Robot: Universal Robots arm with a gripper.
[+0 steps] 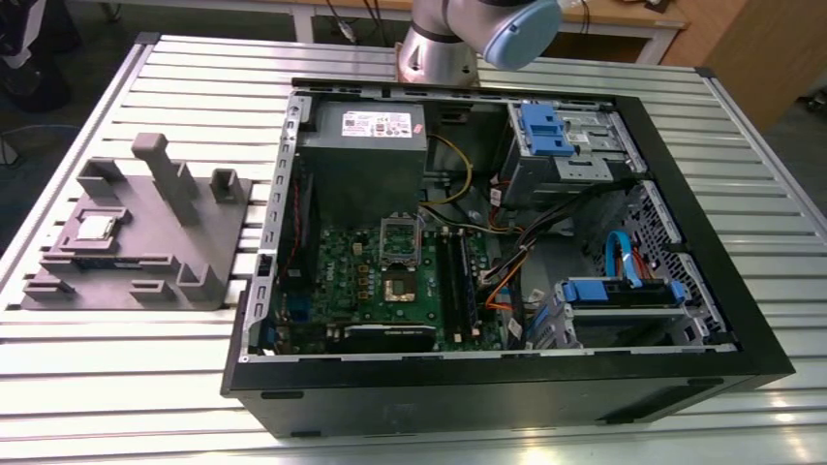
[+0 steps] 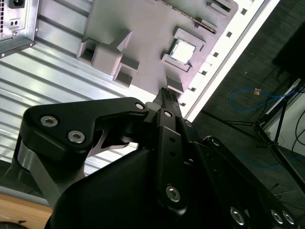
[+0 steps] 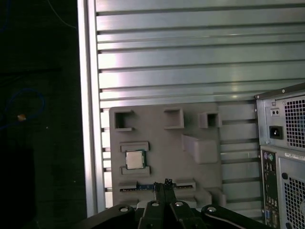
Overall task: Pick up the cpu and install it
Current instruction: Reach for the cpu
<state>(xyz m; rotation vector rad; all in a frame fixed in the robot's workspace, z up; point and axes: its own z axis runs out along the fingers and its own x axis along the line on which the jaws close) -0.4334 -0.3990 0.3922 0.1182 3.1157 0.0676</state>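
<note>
Pickup stage, and it hasn't really started. The pincer (image 3: 163,184) is closed, fingertips pressed together with nothing between them, which shows in both wrist views (image 2: 167,92).

The cpu (image 3: 135,159) sits out ahead of the tips and well below them, a bit off to one side of the line they point along. It lies flat in its square pocket on the grey jig (image 3: 162,138), metal lid up. In the exterior view the same cpu (image 1: 97,228) and jig (image 1: 220,242) are on the table (image 1: 130,387), beside the open case (image 1: 517,397) on the exterior view's left. So the chip is nowhere near the socket (image 1: 398,285) and nothing is touching it.

My read on what the grab needs: the fingers have to spread wider than the chip, line up square over it, then drop straight down into the pocket. The raised walls around it look tight, so the tips would have to land on the free edges. Being off-centre risks clipping the jig or tilting the chip.
</note>
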